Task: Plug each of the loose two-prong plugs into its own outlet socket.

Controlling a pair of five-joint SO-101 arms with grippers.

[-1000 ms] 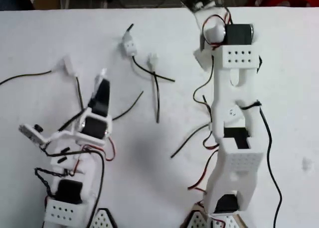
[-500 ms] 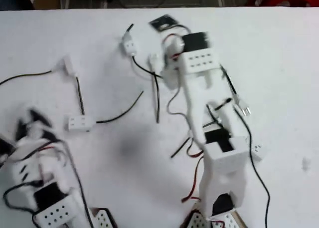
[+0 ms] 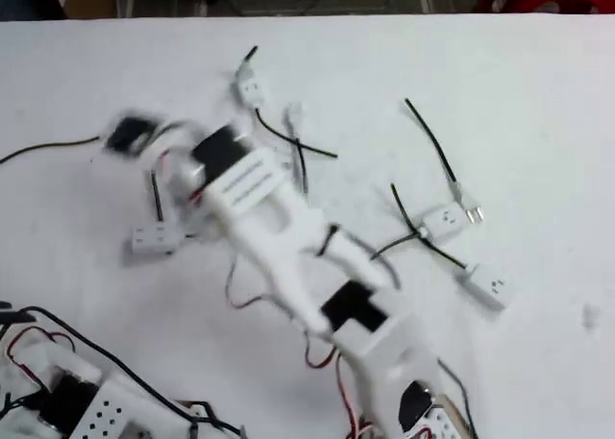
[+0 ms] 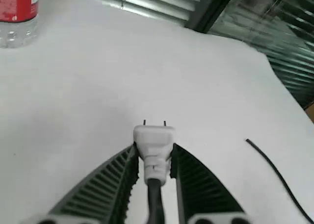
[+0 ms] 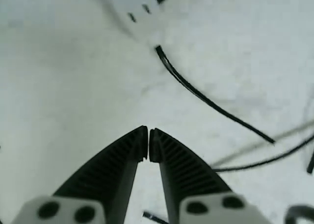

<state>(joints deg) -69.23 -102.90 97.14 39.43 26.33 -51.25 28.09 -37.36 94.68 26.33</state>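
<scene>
My left gripper (image 4: 154, 153) is shut on a white two-prong plug (image 4: 153, 138), whose prongs point away from the wrist just above the white table. The left arm (image 3: 67, 396) sits at the near left corner. The right arm (image 3: 279, 223) stretches across the table to the far left. Its gripper (image 3: 123, 134) is near a white outlet socket (image 3: 154, 238). In the right wrist view that gripper (image 5: 148, 136) is shut on nothing, with a white socket (image 5: 131, 6) and its black cable (image 5: 211, 102) ahead of it. Another loose plug (image 3: 472, 211) lies beside a socket (image 3: 442, 220) on the right.
A third socket (image 3: 488, 285) lies at the right, and two small white connectors (image 3: 252, 88) (image 3: 294, 115) with black leads lie at the far middle. A red bottle (image 4: 17, 11) stands off beyond the left gripper. Loose black cables cross the middle of the table.
The right arm has swung from the far right across to the far left, uncovering the sockets and plug on the right. The left arm has drawn back to the near left corner.
</scene>
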